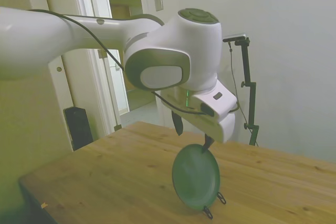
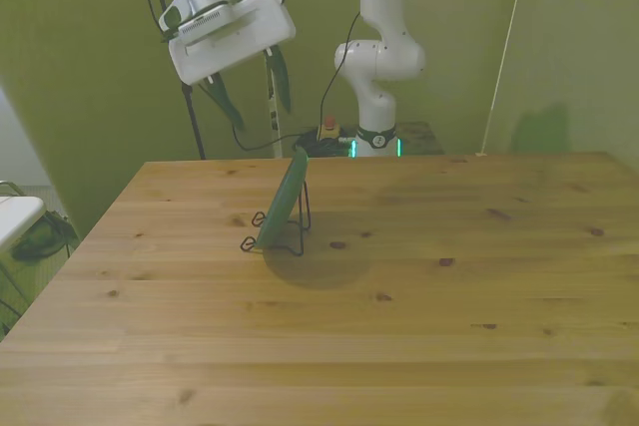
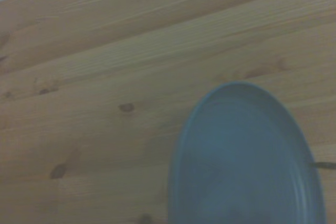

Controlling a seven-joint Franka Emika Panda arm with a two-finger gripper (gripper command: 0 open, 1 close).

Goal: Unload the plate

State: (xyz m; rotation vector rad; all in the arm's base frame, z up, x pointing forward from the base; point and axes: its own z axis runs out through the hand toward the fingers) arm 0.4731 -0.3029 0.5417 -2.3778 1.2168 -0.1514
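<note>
The plate point(image 2: 288, 205) stands on edge in its wire stand point(image 2: 270, 236), centre-left of the front view (nothing unloaded yet). Up in the upper left the gripper point(image 2: 252, 97) hangs above it, fingers spread wide, holding nothing. By my reckoning the descent, grasp and lift-out all remain.

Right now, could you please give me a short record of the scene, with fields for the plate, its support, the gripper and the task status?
plate: dark green plate, standing on edge, tilted, in the rack
support: thin black wire stand on the wooden table
gripper: gripper open, above the plate, apart from it in the front view
wrist view: plate face fills one corner, over table boards
task status: plate not yet lifted out of the stand
</note>
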